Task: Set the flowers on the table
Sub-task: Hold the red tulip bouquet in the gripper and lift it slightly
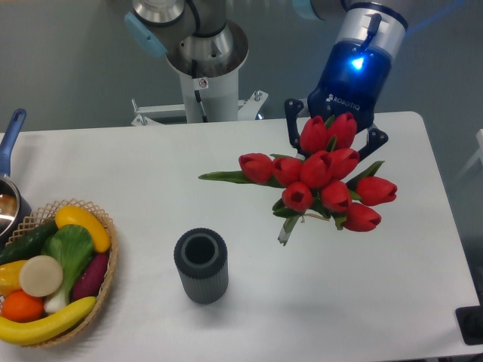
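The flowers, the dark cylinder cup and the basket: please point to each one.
flowers (323,167): fixed camera, a red bud in the middle of the bunch.
dark cylinder cup (201,277): fixed camera, ribbed side wall.
basket (112,265): fixed camera, woven right rim.

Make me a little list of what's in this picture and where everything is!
flowers: red tulip bunch, at the gripper, right of middle; whether they touch the table is unclear
gripper: behind the flowers, fingers partly hidden; grip cannot be told
table: white, under everything
cup: dark ribbed cylinder, upright, open top, front middle
basket: woven, front left, full of fruit and vegetables
pot: at left edge, blue handle
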Tool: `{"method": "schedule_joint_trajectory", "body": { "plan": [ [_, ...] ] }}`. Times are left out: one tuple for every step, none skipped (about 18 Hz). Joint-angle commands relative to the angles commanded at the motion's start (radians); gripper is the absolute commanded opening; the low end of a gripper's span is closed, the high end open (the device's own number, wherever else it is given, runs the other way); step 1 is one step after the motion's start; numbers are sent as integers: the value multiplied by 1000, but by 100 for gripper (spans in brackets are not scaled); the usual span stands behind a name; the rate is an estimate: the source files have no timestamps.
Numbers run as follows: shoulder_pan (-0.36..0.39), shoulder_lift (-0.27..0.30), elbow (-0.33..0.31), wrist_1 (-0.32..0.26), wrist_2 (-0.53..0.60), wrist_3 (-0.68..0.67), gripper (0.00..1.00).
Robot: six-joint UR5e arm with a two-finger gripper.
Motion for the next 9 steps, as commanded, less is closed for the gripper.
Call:
{"method": "schedule_joint_trajectory", "body": {
  "plan": [
    [0, 3, -14, 3, 2, 11, 30],
    [0, 9, -38, 3, 3, 37, 30],
    [0, 9, -44, 2, 3, 64, 30],
    [6, 9, -46, 0, 3, 67, 30],
    [14, 11, -54, -2, 5, 69, 30],
    [18, 12, -55, -2, 5, 69, 30],
    [23, 17, -55, -3, 6, 69, 30],
    [23, 24, -58, -5, 24, 69, 30],
    [25, 32, -61, -6, 66, 68, 30]
  ]
}}
